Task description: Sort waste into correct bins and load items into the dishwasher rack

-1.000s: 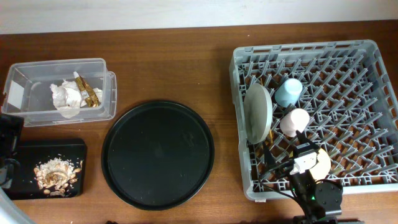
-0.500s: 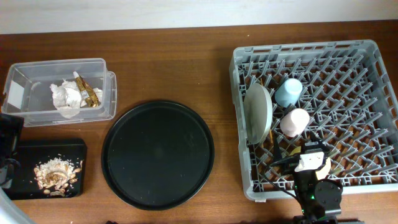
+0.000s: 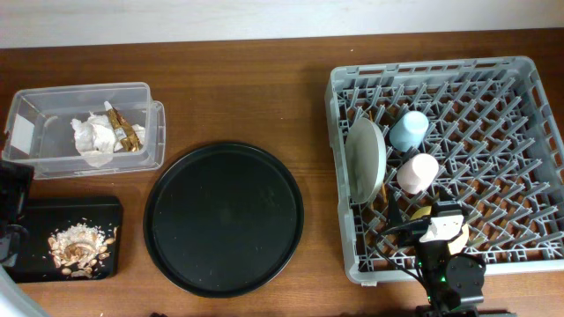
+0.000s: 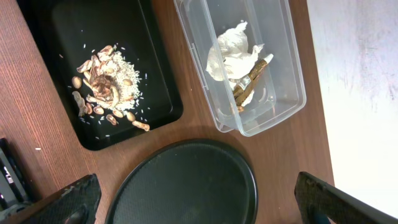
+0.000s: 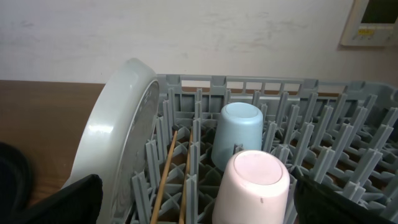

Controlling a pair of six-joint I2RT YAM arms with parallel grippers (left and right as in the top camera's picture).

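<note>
The grey dishwasher rack (image 3: 529,88) holds the pale plate (image 3: 366,158) on edge, the light-blue cup (image 3: 408,129) and the pink cup (image 3: 417,173) upside down, and the chopsticks (image 5: 166,171) lying between pegs. A sliver of the yellow bowl (image 3: 419,214) shows under my right gripper (image 3: 438,220), which is open and empty just in front of the pink cup (image 5: 252,183). My left gripper (image 4: 199,205) is open and empty. The clear tub (image 3: 35,106) holds napkins (image 3: 92,136) and the wrapper (image 3: 126,132). The shallow black tray (image 3: 31,211) holds food scraps (image 3: 79,244).
The round black tray (image 3: 223,218) lies between the bins and the rack, bare. My left arm (image 3: 11,202) sits at the table's left edge, beside the shallow tray. In the right wrist view the plate (image 5: 118,130) stands close on the left.
My right gripper has shifted slightly right, covering more of the yellow bowl. Nothing else has moved.
</note>
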